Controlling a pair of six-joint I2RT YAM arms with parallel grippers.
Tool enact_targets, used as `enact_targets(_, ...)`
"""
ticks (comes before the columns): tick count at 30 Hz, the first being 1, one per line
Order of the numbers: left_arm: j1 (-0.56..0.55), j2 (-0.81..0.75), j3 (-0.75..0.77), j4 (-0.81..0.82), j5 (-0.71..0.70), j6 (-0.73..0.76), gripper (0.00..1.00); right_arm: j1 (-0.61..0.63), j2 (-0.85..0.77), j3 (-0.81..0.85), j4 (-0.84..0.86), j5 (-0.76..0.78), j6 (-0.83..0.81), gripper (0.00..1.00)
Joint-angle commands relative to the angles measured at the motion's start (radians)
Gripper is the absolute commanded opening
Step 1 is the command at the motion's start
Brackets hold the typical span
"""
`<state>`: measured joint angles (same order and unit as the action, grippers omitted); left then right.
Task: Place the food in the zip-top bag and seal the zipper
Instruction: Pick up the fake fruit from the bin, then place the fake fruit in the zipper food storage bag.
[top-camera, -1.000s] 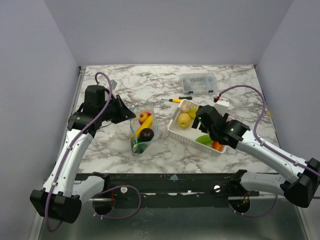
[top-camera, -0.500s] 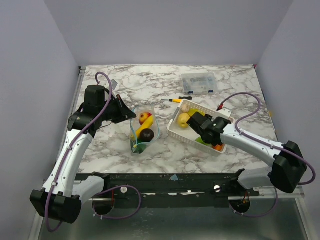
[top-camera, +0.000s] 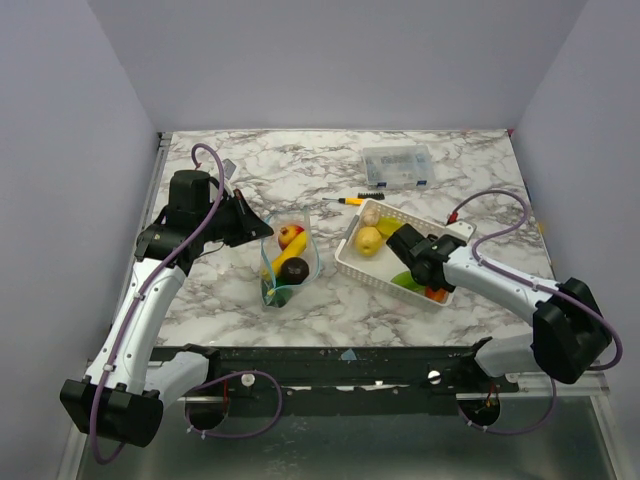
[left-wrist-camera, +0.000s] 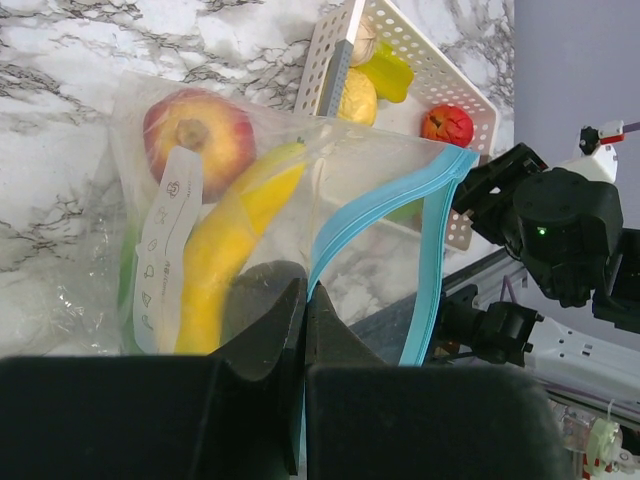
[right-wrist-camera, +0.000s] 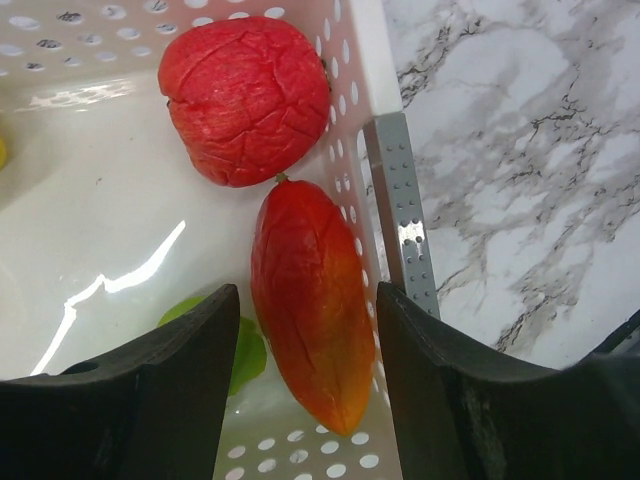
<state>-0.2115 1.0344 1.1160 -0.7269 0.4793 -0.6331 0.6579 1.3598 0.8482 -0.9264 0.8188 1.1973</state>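
The clear zip-top bag (top-camera: 290, 262) lies left of centre and holds a red apple (left-wrist-camera: 195, 130), a yellow banana (left-wrist-camera: 225, 240) and a dark piece. My left gripper (top-camera: 255, 225) is shut on the bag's light-blue zipper (left-wrist-camera: 370, 215) at the mouth edge, seen in the left wrist view (left-wrist-camera: 305, 290). My right gripper (top-camera: 428, 278) is open low inside the white basket (top-camera: 350, 262). In the right wrist view its fingers (right-wrist-camera: 305, 292) straddle an orange-red elongated piece (right-wrist-camera: 310, 330) without touching it. A red round piece (right-wrist-camera: 245, 95) and a green piece (right-wrist-camera: 243, 355) lie beside it.
The basket also holds yellow pieces (top-camera: 368, 240) at its far end. A clear lidded box (top-camera: 397, 163) and a small yellow-handled tool (top-camera: 350, 200) lie behind the basket. The basket wall (right-wrist-camera: 350, 60) runs close to my right finger.
My right arm has swung and lowered its gripper into the near right end of the basket, over the orange-red piece. The left arm and the bag have not moved.
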Motion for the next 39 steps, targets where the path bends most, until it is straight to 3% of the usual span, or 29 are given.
enact_targets(1,0.004,-0.001,-0.008,0.035,0.031,0.007,0.00,-0.015,0.006,-0.028,0.060,0.006,-0.022,0.58)
enact_targets(13,0.004,-0.011,-0.017,0.036,0.027,0.007,0.00,-0.018,0.082,-0.043,0.142,-0.021,-0.072,0.57)
enact_targets(19,0.004,-0.011,-0.013,0.031,0.031,0.006,0.00,-0.017,0.064,-0.004,0.125,-0.010,-0.116,0.35)
enact_targets(24,0.004,-0.007,-0.010,0.033,0.036,0.001,0.00,-0.017,0.029,0.076,0.092,-0.002,-0.189,0.11)
enact_targets(29,0.004,-0.013,-0.005,0.029,0.034,0.000,0.00,-0.017,-0.034,0.129,0.104,-0.005,-0.259,0.00)
enact_targets(33,0.004,-0.013,-0.007,0.028,0.039,-0.002,0.00,-0.017,-0.107,0.140,0.212,-0.085,-0.379,0.00)
enact_targets(39,0.004,-0.001,-0.004,0.027,0.051,-0.002,0.00,-0.017,-0.253,0.116,0.486,-0.394,-0.551,0.00)
